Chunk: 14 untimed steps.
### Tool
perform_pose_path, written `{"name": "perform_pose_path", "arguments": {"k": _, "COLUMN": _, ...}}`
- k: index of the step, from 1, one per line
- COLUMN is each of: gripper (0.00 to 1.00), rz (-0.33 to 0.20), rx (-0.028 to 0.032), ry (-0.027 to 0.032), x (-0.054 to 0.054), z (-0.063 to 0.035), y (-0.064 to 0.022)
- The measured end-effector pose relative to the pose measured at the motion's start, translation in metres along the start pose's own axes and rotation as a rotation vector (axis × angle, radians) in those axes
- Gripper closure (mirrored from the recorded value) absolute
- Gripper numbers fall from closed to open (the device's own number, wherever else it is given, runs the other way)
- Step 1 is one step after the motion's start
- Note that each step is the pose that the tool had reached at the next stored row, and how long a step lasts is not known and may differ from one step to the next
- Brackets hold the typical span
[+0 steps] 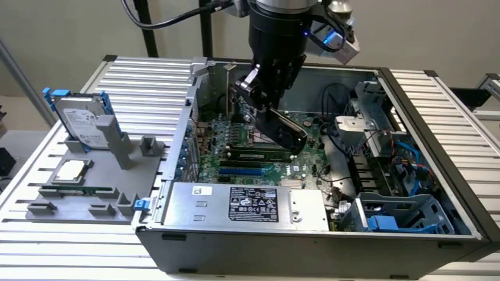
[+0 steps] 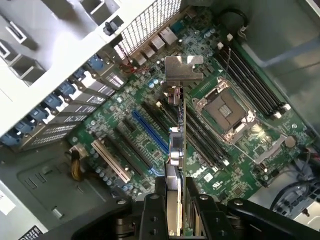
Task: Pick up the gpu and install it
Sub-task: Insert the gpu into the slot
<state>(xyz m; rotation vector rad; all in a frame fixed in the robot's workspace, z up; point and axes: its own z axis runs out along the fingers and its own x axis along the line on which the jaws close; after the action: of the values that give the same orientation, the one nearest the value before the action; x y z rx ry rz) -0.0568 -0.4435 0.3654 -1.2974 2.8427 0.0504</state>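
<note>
The gpu (image 1: 285,132) hangs tilted inside the open case (image 1: 437,126), over the motherboard (image 1: 234,132), and the wrist view shows it edge-on with its silver bracket (image 2: 183,67) at the far end. The end effector (image 1: 262,105) is clamped on the card, one finger on each face. Well apart, at the exterior view's left, a hard drive (image 1: 82,123) stands in a grey holder (image 1: 117,181) on the slatted surface (image 1: 140,73).
</note>
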Motion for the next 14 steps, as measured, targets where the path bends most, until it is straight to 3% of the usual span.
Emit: {"name": "perform_pose_path", "arguments": {"k": 14, "gripper": 1.00, "rz": -0.282, "rx": -0.0062, "ry": 0.0048, "x": 0.000, "z": 0.0111, "y": -0.0002}}
